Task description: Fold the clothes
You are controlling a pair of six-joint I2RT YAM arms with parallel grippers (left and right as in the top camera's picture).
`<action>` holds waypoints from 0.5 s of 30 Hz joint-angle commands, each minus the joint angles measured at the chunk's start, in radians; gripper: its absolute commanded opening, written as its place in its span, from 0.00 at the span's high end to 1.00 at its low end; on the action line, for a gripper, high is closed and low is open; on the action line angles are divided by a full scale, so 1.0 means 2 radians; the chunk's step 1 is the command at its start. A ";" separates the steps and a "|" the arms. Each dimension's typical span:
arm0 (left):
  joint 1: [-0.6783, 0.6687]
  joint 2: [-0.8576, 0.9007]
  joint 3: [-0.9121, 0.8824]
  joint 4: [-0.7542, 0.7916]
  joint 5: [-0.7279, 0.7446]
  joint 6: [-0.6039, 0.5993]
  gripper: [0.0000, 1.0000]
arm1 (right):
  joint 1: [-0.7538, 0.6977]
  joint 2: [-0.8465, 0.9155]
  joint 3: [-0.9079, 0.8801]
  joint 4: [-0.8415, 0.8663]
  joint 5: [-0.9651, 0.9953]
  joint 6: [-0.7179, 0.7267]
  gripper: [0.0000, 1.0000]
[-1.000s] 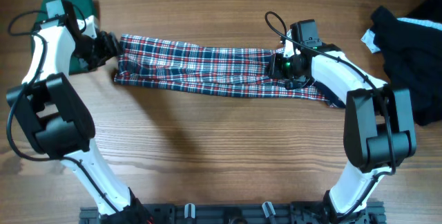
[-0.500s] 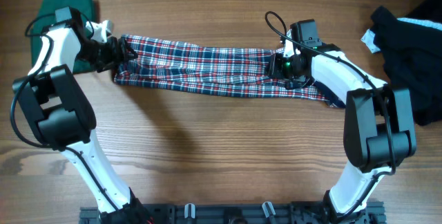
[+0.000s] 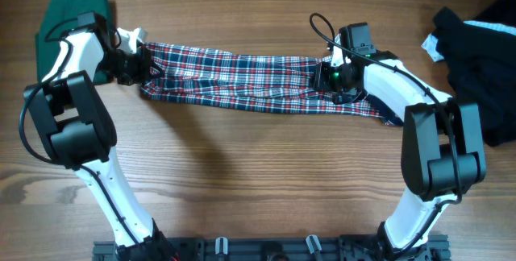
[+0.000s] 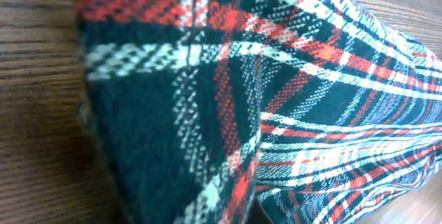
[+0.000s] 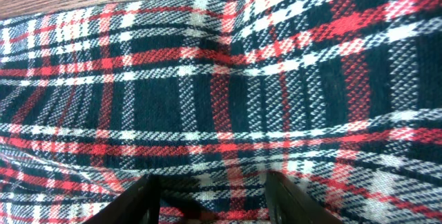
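Note:
The plaid dress [image 3: 242, 80] lies as a long narrow strip across the far middle of the table. My left gripper [image 3: 139, 61] is at its left end, shut on a bunch of the plaid cloth. In the left wrist view the dress [image 4: 276, 99] fills the picture and hides the fingers. My right gripper [image 3: 332, 77] rests on the strip's right part. In the right wrist view its fingers [image 5: 141, 200] stand apart, with the plaid cloth [image 5: 207, 79] lying flat and unpinched across the gap between them.
A folded dark-green garment [image 3: 68, 15] lies at the far left corner, just behind the left arm. A heap of black clothes [image 3: 476, 51] with a white label sits at the far right edge. Bare wooden table [image 3: 258, 180] spreads in front of the dress.
My left gripper has moved right from beside the green garment onto the dress's left end and shut on it; that end has bunched slightly rightward. The right arm has not moved.

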 commanded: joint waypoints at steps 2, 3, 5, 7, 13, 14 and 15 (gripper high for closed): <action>0.006 0.007 -0.001 -0.004 0.008 0.004 0.96 | 0.001 0.043 -0.011 0.001 0.007 0.002 0.50; 0.011 0.004 0.000 -0.006 0.008 0.002 0.96 | 0.001 0.043 -0.011 0.001 0.007 0.002 0.50; 0.021 -0.006 0.001 -0.010 0.008 0.002 0.96 | 0.001 0.043 -0.011 0.001 0.007 0.002 0.50; 0.036 -0.026 0.001 -0.013 0.007 0.002 0.96 | 0.001 0.043 -0.011 0.001 0.005 0.002 0.50; 0.050 -0.080 0.001 -0.014 0.008 0.002 0.96 | 0.001 0.042 -0.005 0.001 -0.040 0.001 0.51; 0.048 -0.085 0.001 -0.014 0.008 0.002 0.96 | 0.001 0.040 -0.001 0.001 -0.047 0.001 0.51; 0.045 -0.091 0.001 -0.013 0.008 0.002 0.96 | 0.001 0.039 0.002 0.001 -0.050 0.000 0.51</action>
